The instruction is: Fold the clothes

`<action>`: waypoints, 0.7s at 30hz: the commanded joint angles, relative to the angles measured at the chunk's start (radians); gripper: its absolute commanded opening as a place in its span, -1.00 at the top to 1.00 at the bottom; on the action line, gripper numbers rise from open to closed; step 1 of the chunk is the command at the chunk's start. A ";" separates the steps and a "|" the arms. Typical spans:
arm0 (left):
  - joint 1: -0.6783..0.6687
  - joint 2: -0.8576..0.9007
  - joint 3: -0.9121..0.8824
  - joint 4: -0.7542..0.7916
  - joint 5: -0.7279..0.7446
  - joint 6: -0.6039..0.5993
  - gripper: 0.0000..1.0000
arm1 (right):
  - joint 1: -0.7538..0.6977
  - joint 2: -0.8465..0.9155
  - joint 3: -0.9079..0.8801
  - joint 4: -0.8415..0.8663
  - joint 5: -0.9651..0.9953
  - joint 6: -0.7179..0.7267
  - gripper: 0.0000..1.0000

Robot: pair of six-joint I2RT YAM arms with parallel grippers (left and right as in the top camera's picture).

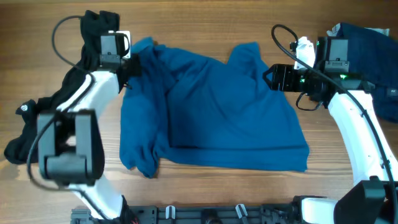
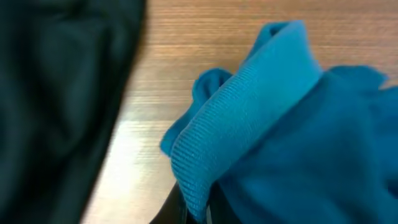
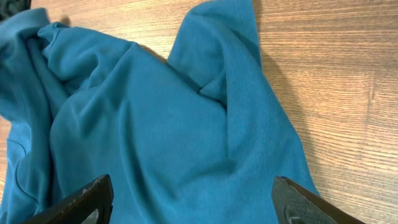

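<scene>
Blue T-shirt lies spread and wrinkled across the middle of the frame on the wooden tabletop. At its upper left corner the left hand is clamped on the shirt, and in the wrist view a ribbed hem bunches up from the pinch. The right hand sits at the shirt's upper right edge with its fingers apart, gripping nothing. A black garment trails down the left edge; a navy piece lies at upper right.
</scene>
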 commanded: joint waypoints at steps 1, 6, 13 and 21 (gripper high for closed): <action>0.003 -0.217 0.010 -0.183 -0.066 -0.108 0.92 | 0.000 0.006 0.015 0.003 0.000 -0.003 -0.64; 0.003 -0.304 0.010 -0.472 -0.062 -0.222 0.92 | 0.000 0.006 0.015 -0.003 -0.001 -0.003 -0.64; 0.003 -0.272 0.009 -0.828 -0.067 -0.332 0.92 | 0.000 0.006 0.015 -0.003 -0.001 -0.011 -0.65; 0.107 -0.271 0.008 -0.874 -0.195 -0.430 0.92 | 0.000 0.006 0.014 -0.007 -0.001 -0.029 -0.65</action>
